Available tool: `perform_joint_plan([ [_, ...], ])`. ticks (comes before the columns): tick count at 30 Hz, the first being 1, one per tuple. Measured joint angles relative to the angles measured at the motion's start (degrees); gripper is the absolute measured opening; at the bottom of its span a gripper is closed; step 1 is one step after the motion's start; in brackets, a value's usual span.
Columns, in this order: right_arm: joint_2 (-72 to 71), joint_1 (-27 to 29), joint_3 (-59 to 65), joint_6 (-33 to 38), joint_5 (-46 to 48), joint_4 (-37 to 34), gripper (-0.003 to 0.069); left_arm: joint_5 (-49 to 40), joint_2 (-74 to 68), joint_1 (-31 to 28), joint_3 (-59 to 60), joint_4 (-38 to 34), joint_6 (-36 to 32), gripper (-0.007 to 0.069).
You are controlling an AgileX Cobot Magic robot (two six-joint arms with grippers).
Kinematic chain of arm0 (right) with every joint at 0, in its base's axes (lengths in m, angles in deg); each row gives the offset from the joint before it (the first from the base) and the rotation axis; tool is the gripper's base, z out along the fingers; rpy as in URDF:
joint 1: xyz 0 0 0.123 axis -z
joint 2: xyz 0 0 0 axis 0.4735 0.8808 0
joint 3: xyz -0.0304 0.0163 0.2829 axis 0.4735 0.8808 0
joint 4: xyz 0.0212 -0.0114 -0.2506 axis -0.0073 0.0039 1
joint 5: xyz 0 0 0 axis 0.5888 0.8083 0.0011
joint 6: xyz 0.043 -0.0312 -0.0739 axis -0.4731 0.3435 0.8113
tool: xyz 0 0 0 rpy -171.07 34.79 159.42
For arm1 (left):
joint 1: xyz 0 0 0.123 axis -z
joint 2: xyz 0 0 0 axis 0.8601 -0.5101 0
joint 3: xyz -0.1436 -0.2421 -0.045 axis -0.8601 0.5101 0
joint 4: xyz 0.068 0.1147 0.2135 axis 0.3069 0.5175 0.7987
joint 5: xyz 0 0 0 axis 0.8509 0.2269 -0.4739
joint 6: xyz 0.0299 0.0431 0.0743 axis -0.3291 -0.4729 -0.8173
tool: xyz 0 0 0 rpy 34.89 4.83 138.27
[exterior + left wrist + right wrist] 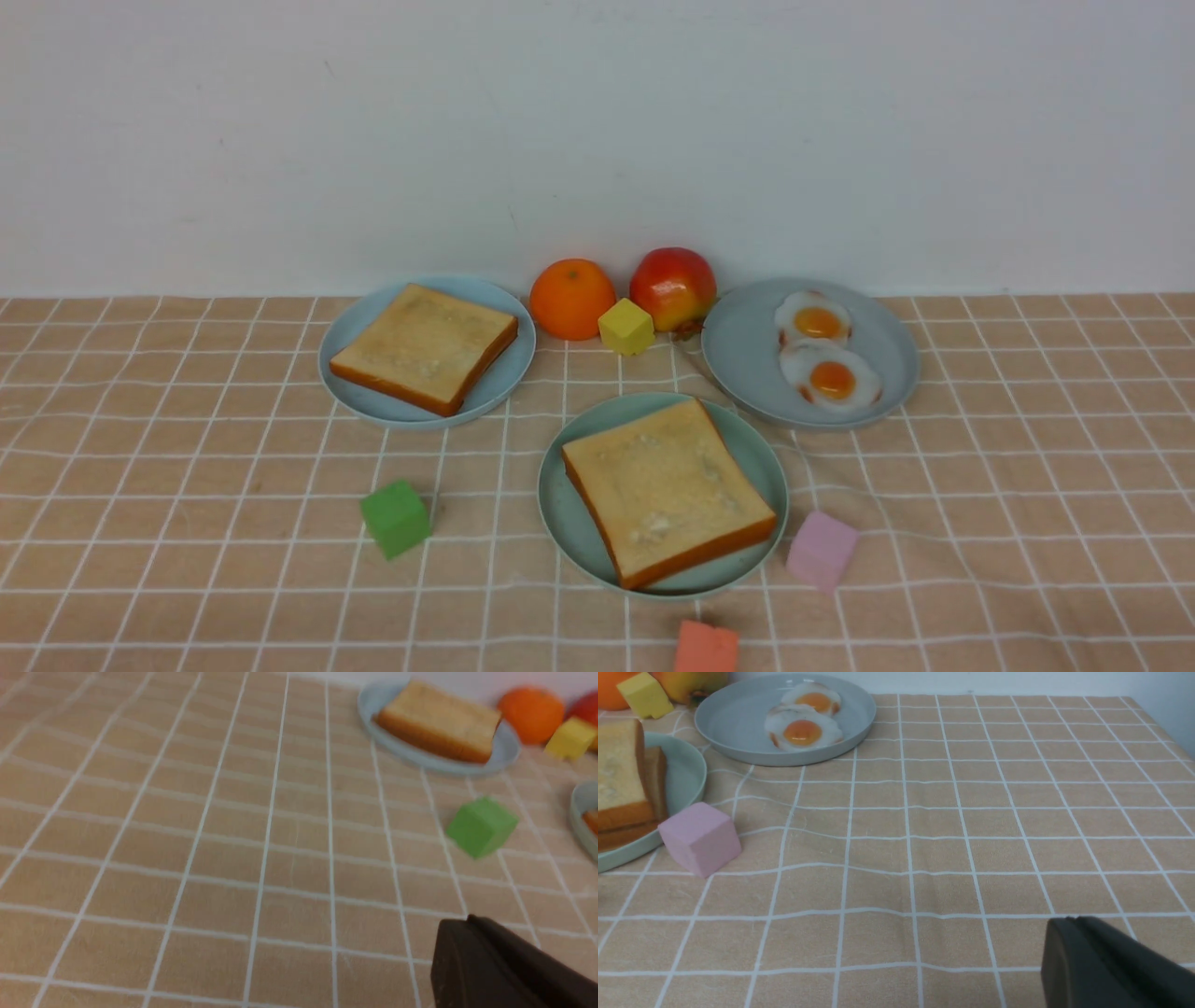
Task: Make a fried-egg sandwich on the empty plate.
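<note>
Both slices of the sandwich (667,490) appear stacked on the mint-green plate (569,532); whether an egg lies between them cannot be told. Left end effector (472,919): fingers together. Right end effector (1078,919): only partly in view, fingers nearly together. Stacking looks complete. Likely risk: a further touch on the top slice could slide it off the lower one. An arm sweeping low might knock the pink cube (822,551) beside the plate.
</note>
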Motion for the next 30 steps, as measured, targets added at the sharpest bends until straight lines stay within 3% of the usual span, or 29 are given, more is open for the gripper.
perform_joint_plan([
  [30,0.0,0.0,0.0,0.0,0.0,0.0,0.0048,-0.71,0.0,-0.13,0.0,0.12,0.0,-0.0013],
])
